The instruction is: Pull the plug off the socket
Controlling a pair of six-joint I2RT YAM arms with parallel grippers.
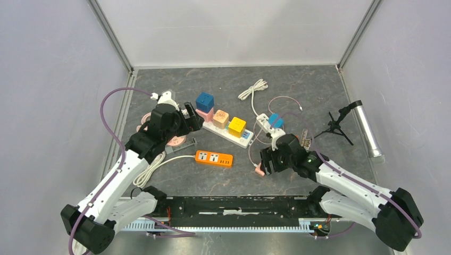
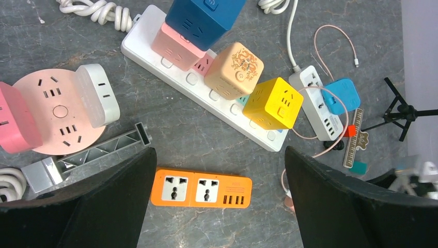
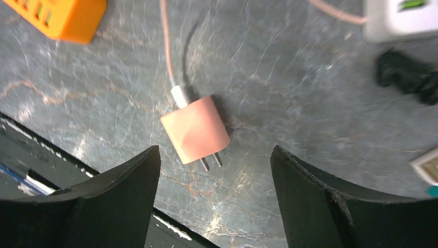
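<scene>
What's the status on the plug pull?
Left gripper open, near the white power strip. Right gripper open, close to the pink plug. Plug lies flat on the table, prongs bare, out of any socket. Nothing between jaws and plug.

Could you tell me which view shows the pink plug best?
Right wrist view: the pink plug fills the centre, both prongs bare. The top view shows only a small pink spot; the left wrist view barely an edge.

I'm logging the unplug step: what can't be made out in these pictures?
Top view: pink plug just beside the right gripper's fingertips, prongs too small.
Right wrist view: orange strip cut off by the top-left edge.
Top view: round pink socket partly behind the left arm.
</scene>
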